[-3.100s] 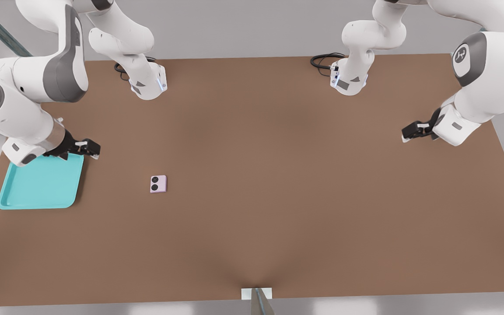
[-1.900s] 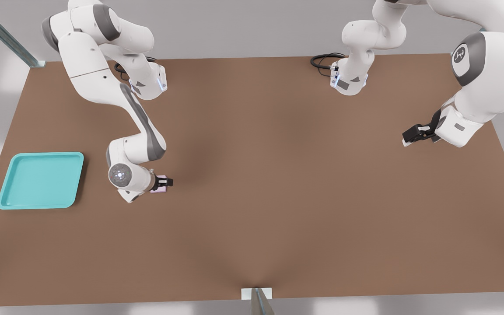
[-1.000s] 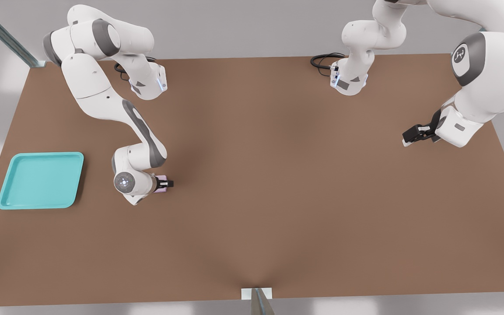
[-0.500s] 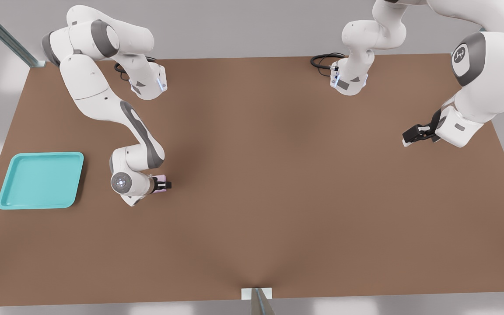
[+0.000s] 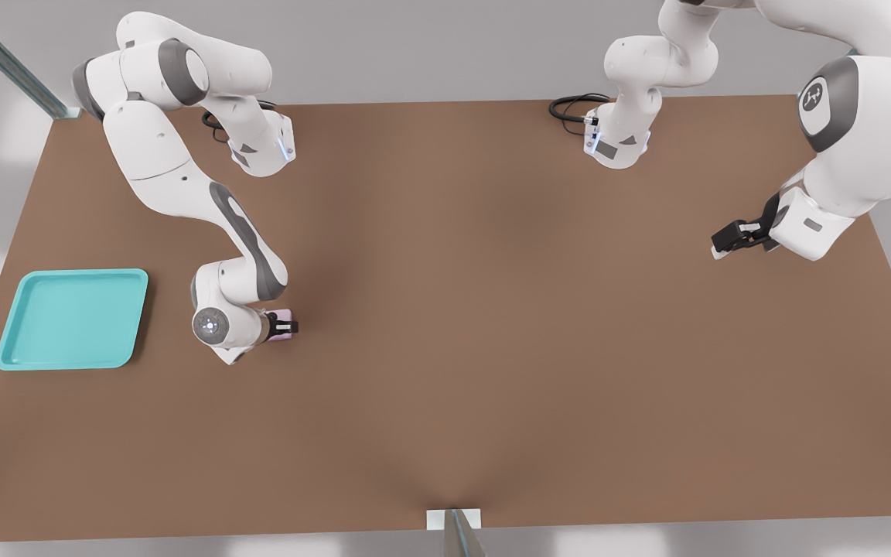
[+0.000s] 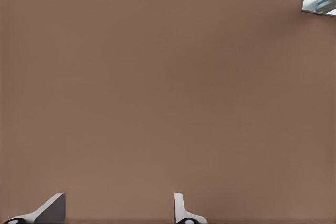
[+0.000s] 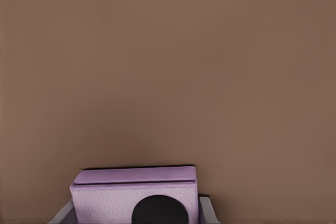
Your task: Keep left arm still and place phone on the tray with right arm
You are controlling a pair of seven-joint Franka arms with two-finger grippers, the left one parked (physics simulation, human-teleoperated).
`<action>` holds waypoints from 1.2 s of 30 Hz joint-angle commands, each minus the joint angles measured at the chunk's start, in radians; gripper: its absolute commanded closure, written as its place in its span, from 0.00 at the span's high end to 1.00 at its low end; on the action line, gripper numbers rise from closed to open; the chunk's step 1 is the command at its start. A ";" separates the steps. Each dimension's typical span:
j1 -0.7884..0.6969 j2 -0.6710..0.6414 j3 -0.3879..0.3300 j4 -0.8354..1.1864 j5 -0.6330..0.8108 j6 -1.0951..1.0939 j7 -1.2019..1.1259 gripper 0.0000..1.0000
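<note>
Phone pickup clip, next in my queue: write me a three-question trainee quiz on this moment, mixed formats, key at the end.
1. True or false: the phone lies inside the tray.
2. Multiple choice: in the front view, the gripper is
A) above the tray
B) at the phone, to the front view's right of the tray
C) at the table's far edge
3. Short answer: in the right wrist view, what stands on either side of the phone?

Key
1. False; it is outside the tray, apart from it.
2. B
3. The gripper's pale fingertips, closed against the phone's sides.
</note>
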 commanded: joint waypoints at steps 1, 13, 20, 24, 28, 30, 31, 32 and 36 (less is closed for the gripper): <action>0.000 -0.009 0.000 0.001 -0.004 -0.016 -0.007 0.73; -0.388 -0.178 -0.001 0.017 -0.070 -0.125 -0.448 0.73; -0.698 0.012 -0.010 0.225 -0.055 -0.134 -0.994 0.77; -0.701 0.009 0.002 0.225 -0.054 -0.137 -0.992 1.00; -0.673 -0.227 0.319 0.389 -0.162 -0.402 -0.637 1.00; -0.493 -0.442 0.368 0.345 -0.161 -0.539 -0.241 1.00; -0.054 -0.495 -0.121 0.371 0.011 -0.621 -0.241 1.00; 0.078 -0.465 -0.253 0.475 0.037 -0.726 -0.228 1.00; 0.218 -0.456 -0.375 0.550 0.040 -0.769 -0.222 1.00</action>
